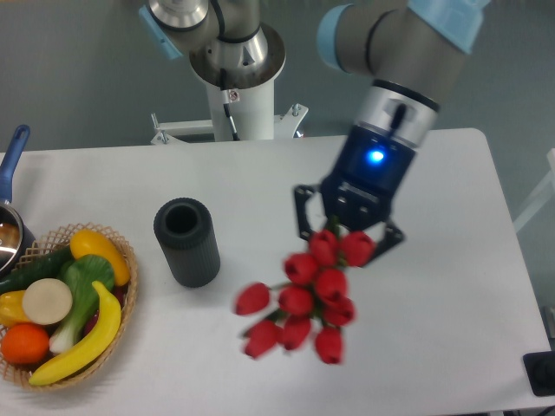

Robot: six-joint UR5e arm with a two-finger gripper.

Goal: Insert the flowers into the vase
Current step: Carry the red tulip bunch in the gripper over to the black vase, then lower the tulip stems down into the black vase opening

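Your black two-finger gripper (343, 227) is clamped on the stems of the bunch of bright red tulip buds (305, 297), which hangs above the white table (260, 186), right of the upright dark ribbed cylindrical vase (186, 242) and apart from it.

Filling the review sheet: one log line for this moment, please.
gripper: shut on flowers | flowers: airborne, right of vase | vase: upright, empty | insertion: not done
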